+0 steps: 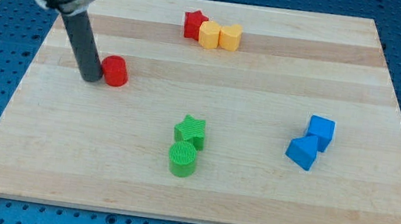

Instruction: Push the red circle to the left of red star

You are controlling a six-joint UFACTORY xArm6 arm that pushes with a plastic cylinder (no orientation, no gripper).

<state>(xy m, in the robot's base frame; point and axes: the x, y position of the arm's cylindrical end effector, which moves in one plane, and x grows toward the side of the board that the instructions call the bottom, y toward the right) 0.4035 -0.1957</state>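
Note:
The red circle (116, 72) lies on the wooden board at the view's left. My tip (90, 78) rests on the board right beside it, touching its left side. The red star (193, 25) sits near the view's top, up and to the right of the red circle, pressed against a yellow block (210, 35).
A second yellow block (230, 36) sits right of the first. A green star (191, 130) and a green circle (182, 159) stand together at the lower middle. Two blue blocks (320, 132) (302, 151) touch at the right. The board's left edge (20, 83) is close to my tip.

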